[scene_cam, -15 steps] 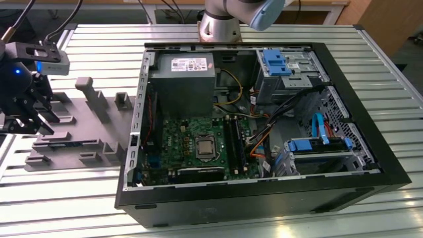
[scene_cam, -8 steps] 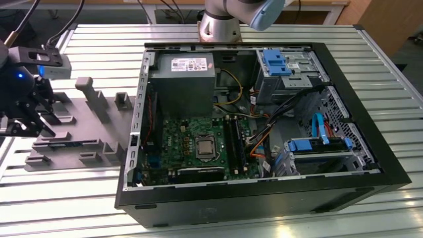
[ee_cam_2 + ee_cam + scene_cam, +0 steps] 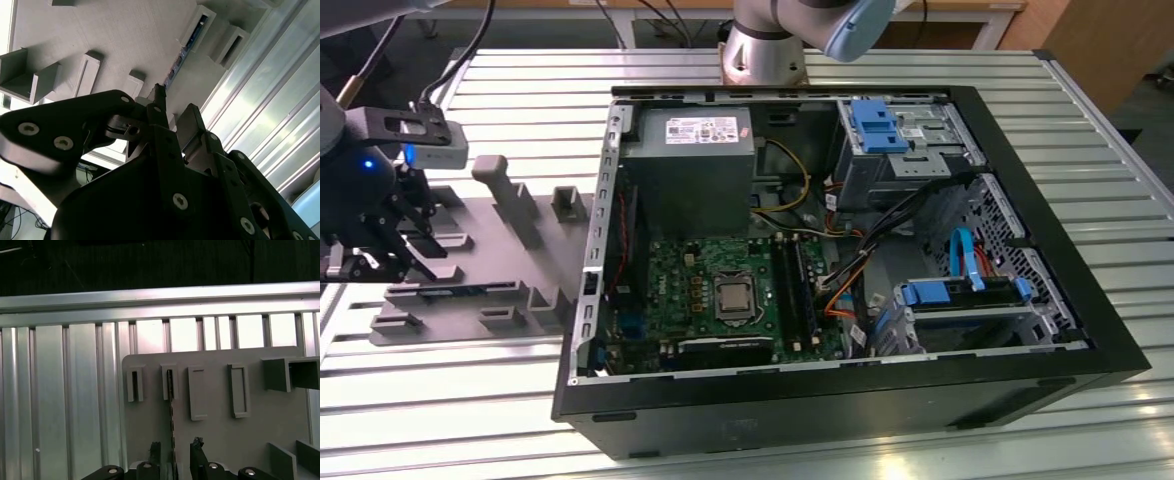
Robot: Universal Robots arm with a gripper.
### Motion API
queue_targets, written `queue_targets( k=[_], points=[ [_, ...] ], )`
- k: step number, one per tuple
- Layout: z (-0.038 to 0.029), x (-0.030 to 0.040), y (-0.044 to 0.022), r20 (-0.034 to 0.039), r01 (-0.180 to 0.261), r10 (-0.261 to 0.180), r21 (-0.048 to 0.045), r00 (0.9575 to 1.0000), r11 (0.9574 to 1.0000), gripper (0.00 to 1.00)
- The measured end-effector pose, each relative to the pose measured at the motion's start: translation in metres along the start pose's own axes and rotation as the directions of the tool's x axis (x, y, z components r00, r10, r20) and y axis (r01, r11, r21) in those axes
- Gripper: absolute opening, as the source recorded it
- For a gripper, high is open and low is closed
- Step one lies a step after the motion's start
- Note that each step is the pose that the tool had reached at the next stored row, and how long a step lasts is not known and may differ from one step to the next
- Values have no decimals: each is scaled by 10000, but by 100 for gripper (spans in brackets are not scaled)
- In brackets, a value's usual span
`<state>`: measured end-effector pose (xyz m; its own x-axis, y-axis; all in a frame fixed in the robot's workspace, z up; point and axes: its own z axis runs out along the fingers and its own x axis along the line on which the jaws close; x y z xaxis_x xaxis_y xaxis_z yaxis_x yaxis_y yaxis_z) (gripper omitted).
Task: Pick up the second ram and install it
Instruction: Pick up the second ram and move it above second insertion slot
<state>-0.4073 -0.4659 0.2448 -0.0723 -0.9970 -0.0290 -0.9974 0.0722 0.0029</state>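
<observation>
First wrist view, nearest the lens: the tool (image 3: 175,455) is standing open, with its fingers (image 3: 197,452) spread to either side of the second ram (image 3: 171,410) and a gap showing on each side of the board. The ram is standing on its long edge. Its long axis is running straight away from the tool, so the two flat faces are facing the two fingers. This is the relation on which a grasp is depending.

The far end of the ram is sitting in the slot of a grey holder block (image 3: 175,385). A neighbouring block (image 3: 128,385) just beside it is showing a dark slot, and whether anything is in it cannot be told. Both blocks are rising from a grey holder plate (image 3: 260,425), which is lying on the ribbed metal counter (image 3: 75,390).

In the second wrist view, the tool (image 3: 174,107) is again showing separated fingers, and the edge of the ram (image 3: 180,54) is leading away from the fingertips toward its block.

In the exterior view, the tool (image 3: 367,255) is hanging over the holder plate (image 3: 467,290) at the exterior view's left. An open computer case (image 3: 1107,350) is lying right beside the plate at centre frame. It is holding a green motherboard (image 3: 680,280) with long black memory slots (image 3: 794,285).
</observation>
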Motion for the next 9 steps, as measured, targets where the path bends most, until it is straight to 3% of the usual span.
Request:
queue_targets(
  k=[9],
  points=[
    [16,0,4,1,-1,1,2,10000,10000,36]
  ],
)
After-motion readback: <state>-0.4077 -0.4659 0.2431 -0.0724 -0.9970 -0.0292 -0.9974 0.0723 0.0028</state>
